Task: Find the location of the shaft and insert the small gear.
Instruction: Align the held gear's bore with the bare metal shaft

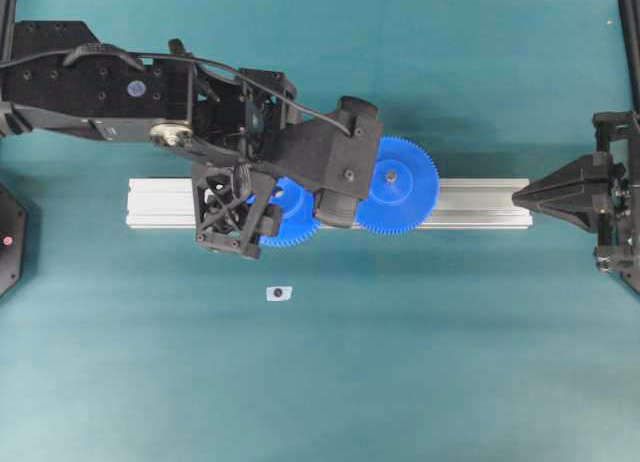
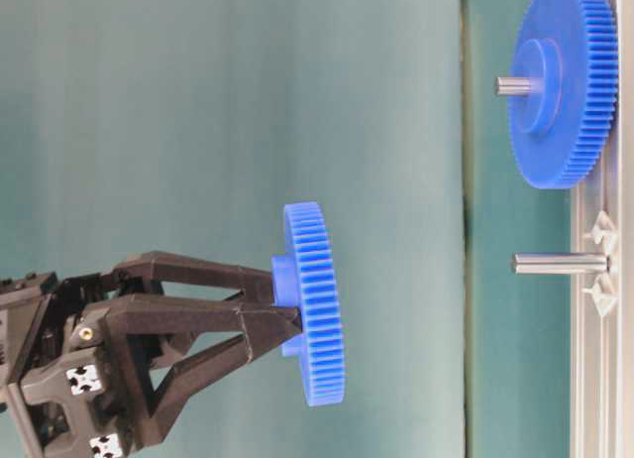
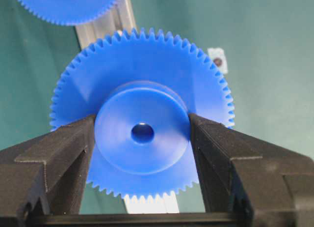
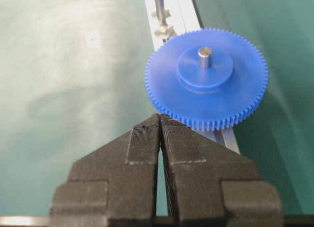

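Left wrist view shows your left end effector (image 3: pixel 142 138) pinching the small gear (image 3: pixel 142 124) by its hub; your right end effector (image 4: pixel 160 126) is pressed together.

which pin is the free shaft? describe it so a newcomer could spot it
Start at the long aluminium rail. Beside the large blue gear mounted on it stands the shaft, a thin bare silvery pin. Unlike the gear's own pin, nothing sits on it.

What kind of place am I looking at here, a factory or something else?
Probably a robotics lab test bench, not a factory: two black robot arms face each other over a plain teal table, working on a short aluminium rail with blue plastic practice gears, the small gear gripped in the left pincer.
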### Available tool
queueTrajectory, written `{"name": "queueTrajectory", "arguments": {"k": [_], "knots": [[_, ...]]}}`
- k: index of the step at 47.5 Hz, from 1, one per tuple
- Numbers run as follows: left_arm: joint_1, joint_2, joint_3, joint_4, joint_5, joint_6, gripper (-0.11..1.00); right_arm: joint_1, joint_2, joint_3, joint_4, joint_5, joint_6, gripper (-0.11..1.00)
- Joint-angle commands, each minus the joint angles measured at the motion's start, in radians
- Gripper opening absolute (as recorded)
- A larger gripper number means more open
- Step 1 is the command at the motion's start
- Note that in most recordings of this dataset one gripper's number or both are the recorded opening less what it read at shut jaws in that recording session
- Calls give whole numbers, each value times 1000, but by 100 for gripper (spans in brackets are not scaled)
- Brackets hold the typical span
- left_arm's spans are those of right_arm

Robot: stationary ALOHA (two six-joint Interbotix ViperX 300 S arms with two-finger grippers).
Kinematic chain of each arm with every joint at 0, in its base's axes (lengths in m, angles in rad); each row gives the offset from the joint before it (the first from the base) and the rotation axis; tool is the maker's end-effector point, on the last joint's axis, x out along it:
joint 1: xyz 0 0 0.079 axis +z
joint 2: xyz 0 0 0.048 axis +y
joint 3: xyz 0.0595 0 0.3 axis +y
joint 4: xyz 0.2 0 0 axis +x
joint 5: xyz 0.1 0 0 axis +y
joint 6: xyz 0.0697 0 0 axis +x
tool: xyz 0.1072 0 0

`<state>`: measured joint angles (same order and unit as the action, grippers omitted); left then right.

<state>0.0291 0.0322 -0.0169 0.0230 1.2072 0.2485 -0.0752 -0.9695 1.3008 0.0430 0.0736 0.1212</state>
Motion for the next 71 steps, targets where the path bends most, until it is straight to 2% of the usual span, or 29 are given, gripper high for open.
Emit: {"name": "queueTrajectory", "arguments": {"k": [1,71], "knots": [[6,-11,-29,5,-6,3,64,-2,6,-11,0,-9,11,2],[25,183,-12,5,-97,5,64,-2,6,-6,0,-15,11,2]]}}
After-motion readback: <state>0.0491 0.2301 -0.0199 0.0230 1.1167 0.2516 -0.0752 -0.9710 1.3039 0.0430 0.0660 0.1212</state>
